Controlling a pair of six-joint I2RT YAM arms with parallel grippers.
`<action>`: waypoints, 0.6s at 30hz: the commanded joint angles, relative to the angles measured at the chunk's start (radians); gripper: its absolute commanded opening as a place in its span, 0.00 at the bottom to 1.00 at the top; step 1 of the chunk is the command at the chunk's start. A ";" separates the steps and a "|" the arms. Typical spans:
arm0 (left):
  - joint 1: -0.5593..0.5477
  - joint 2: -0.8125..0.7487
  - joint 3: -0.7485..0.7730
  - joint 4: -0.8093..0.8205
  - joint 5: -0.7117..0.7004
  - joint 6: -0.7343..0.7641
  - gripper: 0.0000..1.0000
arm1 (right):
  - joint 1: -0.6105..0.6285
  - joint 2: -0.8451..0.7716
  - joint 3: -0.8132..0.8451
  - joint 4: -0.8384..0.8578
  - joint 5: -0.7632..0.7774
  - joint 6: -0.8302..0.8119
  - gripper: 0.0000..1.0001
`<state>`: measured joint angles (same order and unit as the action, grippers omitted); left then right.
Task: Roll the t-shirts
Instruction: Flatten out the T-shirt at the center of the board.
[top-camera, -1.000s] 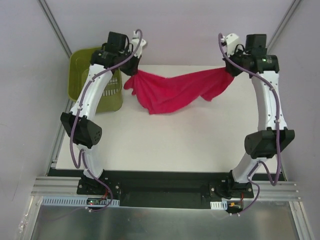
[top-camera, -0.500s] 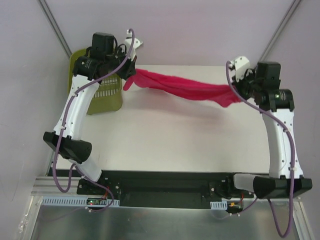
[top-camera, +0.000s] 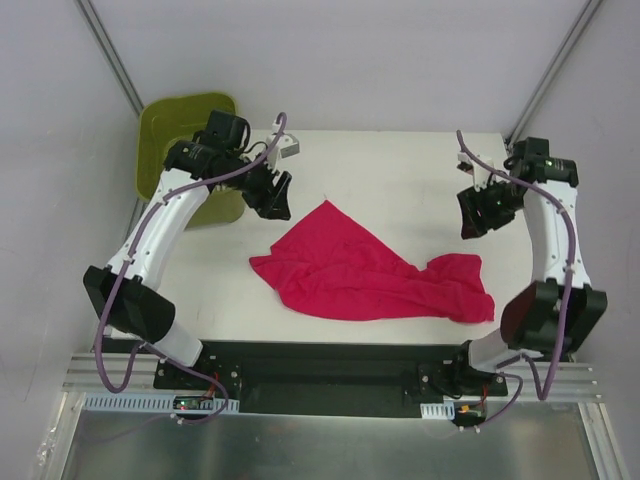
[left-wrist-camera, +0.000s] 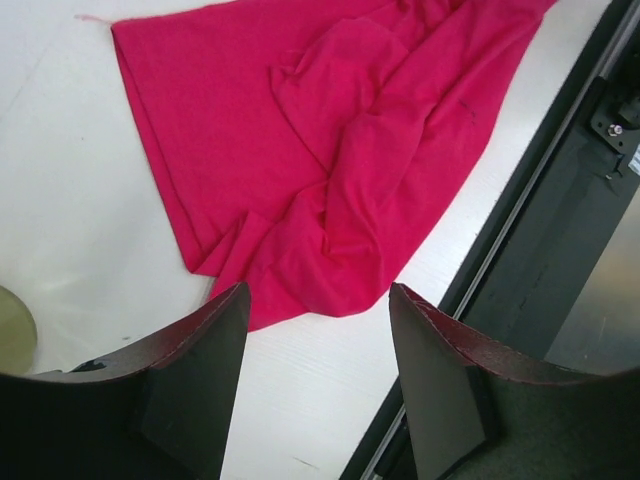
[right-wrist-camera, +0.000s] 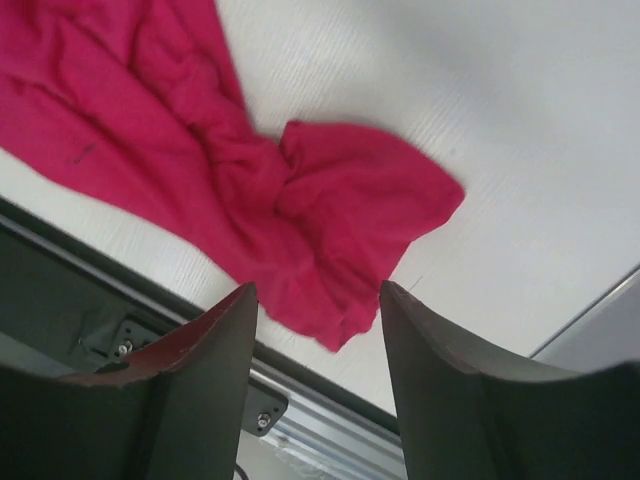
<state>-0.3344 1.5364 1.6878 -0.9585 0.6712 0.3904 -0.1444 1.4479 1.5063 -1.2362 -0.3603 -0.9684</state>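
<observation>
At the far left stood the green basket. Beside it the left fingers hung spread and empty, just off the far corner of the t-shirt. It lay crumpled on the table near the front edge, its long axis running left to right. The right fingers, likewise spread and empty, hovered beyond its bunched right end. Neither arm looked clearly nearer. No label or writing was readable.

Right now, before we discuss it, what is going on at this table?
Two robot arms have a magenta-red t-shirt between them. It lies crumpled and unrolled on the table, near the front edge. The left gripper and the right gripper hover open on either side of it, and neither touches the fabric. A green basket stands at the far left corner.
</observation>
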 joint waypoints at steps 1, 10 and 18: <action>-0.003 0.100 0.024 -0.003 -0.074 -0.050 0.57 | -0.011 0.217 0.169 0.060 0.032 0.125 0.56; -0.006 0.290 0.049 0.078 -0.220 -0.134 0.58 | -0.011 0.511 0.161 0.084 0.248 0.111 0.57; -0.008 0.392 0.170 0.086 -0.257 -0.144 0.58 | -0.015 0.650 0.134 0.049 0.408 0.086 0.60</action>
<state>-0.3344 1.9404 1.7844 -0.8822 0.4511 0.2687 -0.1532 2.0762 1.6417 -1.1255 -0.0620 -0.8726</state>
